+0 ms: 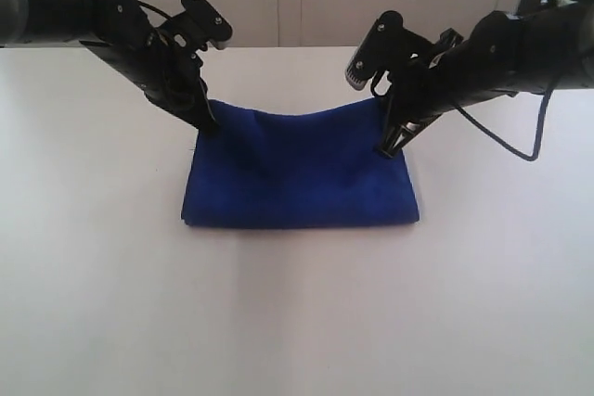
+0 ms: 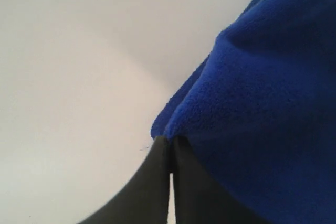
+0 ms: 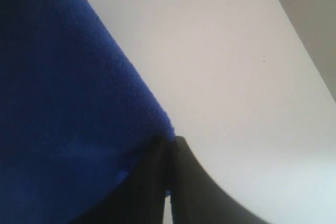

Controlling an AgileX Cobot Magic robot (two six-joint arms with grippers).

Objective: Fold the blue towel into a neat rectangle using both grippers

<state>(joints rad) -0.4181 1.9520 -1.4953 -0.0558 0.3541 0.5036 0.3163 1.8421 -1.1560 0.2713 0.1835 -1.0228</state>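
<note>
At far corners, left fingers (image 2: pixel 149 187) and right fingers (image 3: pixel 197 187) pinch blue towel (image 1: pixel 297 178), tips half-hidden.

blue towel (image 1: pixel 302 183) underside hidden, left arm (image 1: pixel 56 2) cropped

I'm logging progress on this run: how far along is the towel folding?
Done: the blue towel looks doubled on the table, with a rounded fold along its near edge. In hand: the left gripper and right gripper each pinch a far corner, raised, with the edge sagging between them. Left: probably carrying those corners over or laying them flat, squaring up, then releasing.
</note>
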